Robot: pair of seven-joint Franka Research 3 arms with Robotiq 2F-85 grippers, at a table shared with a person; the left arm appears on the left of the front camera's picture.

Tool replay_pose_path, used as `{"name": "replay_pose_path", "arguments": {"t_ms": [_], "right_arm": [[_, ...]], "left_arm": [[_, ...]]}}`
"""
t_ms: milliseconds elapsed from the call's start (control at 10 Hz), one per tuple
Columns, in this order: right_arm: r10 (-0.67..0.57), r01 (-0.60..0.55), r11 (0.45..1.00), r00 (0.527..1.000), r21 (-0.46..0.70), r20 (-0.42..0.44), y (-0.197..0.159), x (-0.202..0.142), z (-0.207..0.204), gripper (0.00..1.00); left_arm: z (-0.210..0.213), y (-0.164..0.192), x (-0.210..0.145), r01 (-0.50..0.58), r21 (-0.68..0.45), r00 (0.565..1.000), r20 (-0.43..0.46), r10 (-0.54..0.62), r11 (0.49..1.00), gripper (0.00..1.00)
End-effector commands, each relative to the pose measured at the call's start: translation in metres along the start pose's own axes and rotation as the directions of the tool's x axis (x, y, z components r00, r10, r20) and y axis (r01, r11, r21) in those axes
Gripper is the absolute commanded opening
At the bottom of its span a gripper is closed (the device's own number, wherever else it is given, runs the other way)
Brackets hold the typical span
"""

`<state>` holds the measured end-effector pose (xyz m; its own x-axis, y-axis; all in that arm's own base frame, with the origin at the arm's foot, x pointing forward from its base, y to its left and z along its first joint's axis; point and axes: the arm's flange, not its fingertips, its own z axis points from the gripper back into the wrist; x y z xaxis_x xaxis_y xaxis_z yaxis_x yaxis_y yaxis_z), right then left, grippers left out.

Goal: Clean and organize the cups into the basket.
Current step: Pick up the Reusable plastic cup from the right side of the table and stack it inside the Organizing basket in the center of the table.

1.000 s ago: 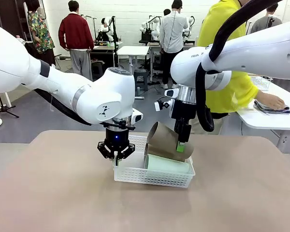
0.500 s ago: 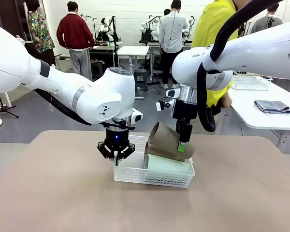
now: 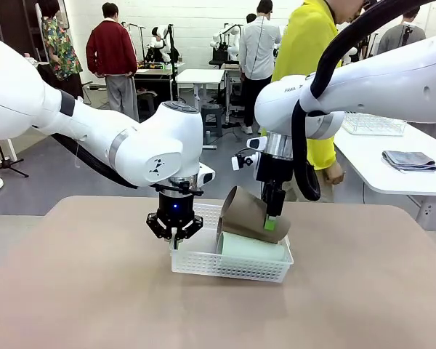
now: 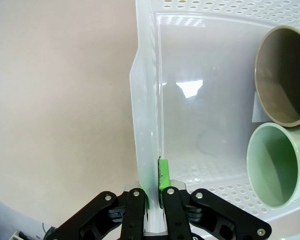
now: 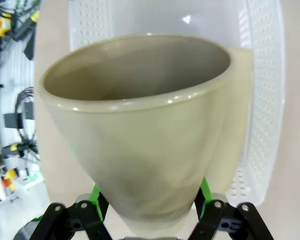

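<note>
Beige table [image 3: 94, 291], centre: we record one white basket [image 3: 229, 265] holding the mint green cup [image 3: 251, 249] and a tan-brown cup on their sides, mouths toward our left. Our left gripper [image 3: 175, 240] has its jaws clenched on the basket's left wall, one green pad inside and one outside. Our right gripper [image 3: 270, 218] has its jaws grasping another tan-brown cup [image 3: 245, 212] near its base, tilted above those two, over the basket.

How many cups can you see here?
3. The green cup and a tan cup lie on their sides in the white basket. Another tan cup is tilted above them, held in the right pincer.
</note>
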<state>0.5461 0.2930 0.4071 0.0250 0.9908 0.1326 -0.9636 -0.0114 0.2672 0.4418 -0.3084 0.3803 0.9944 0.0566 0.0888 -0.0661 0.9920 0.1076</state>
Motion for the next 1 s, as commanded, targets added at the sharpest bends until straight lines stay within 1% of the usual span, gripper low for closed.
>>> {"name": "replay_pose_path", "arguments": {"t_ms": [0,100,200,500,600,700,900], "right_arm": [[-0.014,0.012,0.998,0.999,-0.059,-0.032,-0.014,0.011,-0.003,0.81],[-0.018,0.015,0.997,0.999,-0.076,-0.038,-0.018,0.012,-0.007,0.81],[-0.021,0.016,0.997,0.998,-0.078,-0.061,-0.023,0.014,-0.012,0.81],[-0.019,0.016,0.999,0.997,-0.031,-0.075,-0.030,0.011,-0.025,0.81],[-0.014,0.012,0.999,0.997,-0.032,-0.071,-0.029,0.011,-0.025,0.94],[-0.006,0.004,0.999,0.997,-0.037,-0.074,-0.028,0.011,-0.024,1.00],[0.002,-0.005,0.999,0.997,-0.037,-0.077,-0.026,0.012,-0.023,1.00]], "left_arm": [[0.000,0.001,0.000,-0.001,0.001,1.000,0.002,0.001,1.000,0.00],[0.000,0.001,0.000,-0.001,0.001,1.000,0.002,0.001,1.000,0.00],[0.000,0.001,0.000,-0.001,0.001,1.000,0.002,0.001,1.000,0.00],[0.000,0.001,0.000,-0.001,0.001,1.000,0.002,0.001,1.000,0.00],[0.000,0.001,0.000,-0.001,0.001,1.000,0.002,0.001,1.000,0.00],[0.000,0.001,0.000,-0.001,0.001,1.000,0.002,0.001,1.000,0.00],[0.000,0.001,0.000,-0.001,0.001,1.000,0.002,0.001,1.000,0.00]]}}
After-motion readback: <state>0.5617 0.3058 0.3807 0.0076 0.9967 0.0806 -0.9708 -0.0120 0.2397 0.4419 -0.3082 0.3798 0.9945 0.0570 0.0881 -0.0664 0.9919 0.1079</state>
